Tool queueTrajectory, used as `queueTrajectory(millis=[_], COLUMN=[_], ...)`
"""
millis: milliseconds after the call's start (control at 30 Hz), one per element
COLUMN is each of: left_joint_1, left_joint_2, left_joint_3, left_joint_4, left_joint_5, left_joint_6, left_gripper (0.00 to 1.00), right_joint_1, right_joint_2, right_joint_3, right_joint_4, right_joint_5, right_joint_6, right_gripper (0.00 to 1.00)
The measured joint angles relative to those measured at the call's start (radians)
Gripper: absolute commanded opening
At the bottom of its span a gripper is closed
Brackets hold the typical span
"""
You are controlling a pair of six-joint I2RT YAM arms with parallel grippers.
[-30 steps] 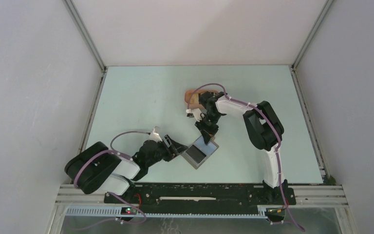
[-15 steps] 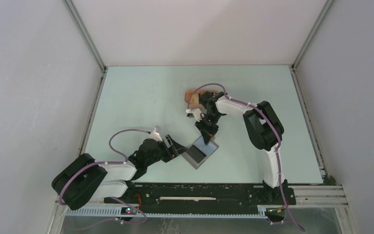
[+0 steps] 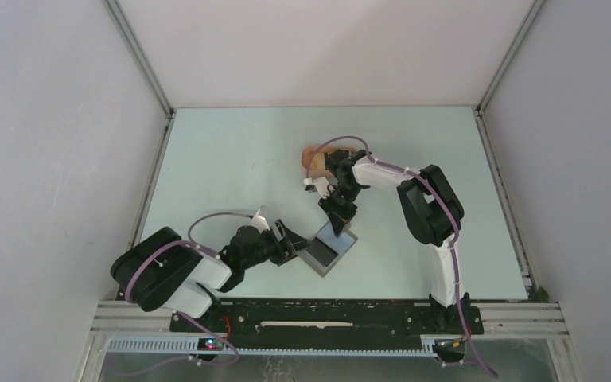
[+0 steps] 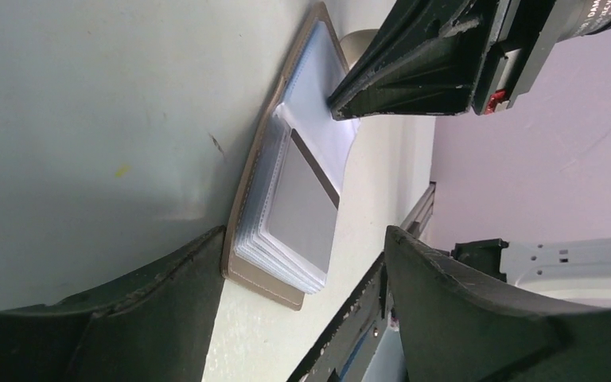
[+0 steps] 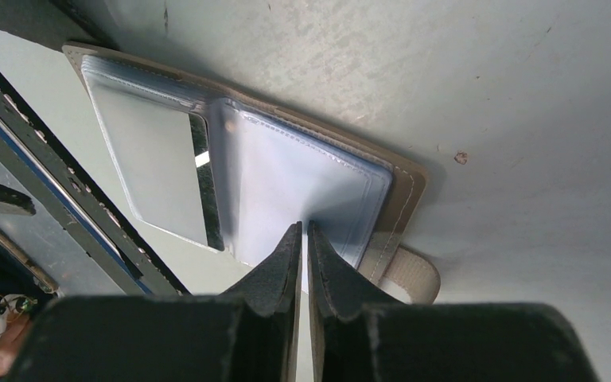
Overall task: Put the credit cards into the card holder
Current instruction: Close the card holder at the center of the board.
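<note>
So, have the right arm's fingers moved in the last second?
No. Seen from above, the right fingers sit just as far from the pink tray as before, pinched on a clear sleeve of the open card holder.

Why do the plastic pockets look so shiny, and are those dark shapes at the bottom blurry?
Left wrist view: the left gripper's fingers are dark, soft-edged blurs up close; the card holder beyond is sharp. Right wrist view: a white glare streak sits on a clear pocket, and the right gripper's fingers are unlit. Top view: even light, soft shadows.
</note>
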Motion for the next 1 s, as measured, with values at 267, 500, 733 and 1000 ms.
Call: queueTrajectory(millis=[267,500,733,1000], left_joint_1=[0.0,0.0,0.0,0.002], left_joint_2=[0.069,0.155,0.323,0.466], left_joint_3=[-0.05,-0.049,-0.05,-0.059], left_joint_4=[0.149,0.237,0.429,0.6], left_joint_5=[0.032,0.06,0.098,0.117], left_joint_6=[-0.085,-0.115,-0.166,-0.22], left_gripper=[0.7,0.64,0.57,0.55], right_joint_1=[0.002,-0.002,-0.018,-0.043], right_joint_2=[0.0,-0.029,-0.184,-0.299], right_joint_3=[0.0,-0.029,-0.067,-0.097], right_joint_4=[-0.002,0.013,0.037,0.112], right_joint_5=[-0.015,-0.066,-0.127,-0.027], right_joint_6=[-0.005,-0.034,-0.065,-0.07], right_gripper=[0.18,0.27,0.33,0.45])
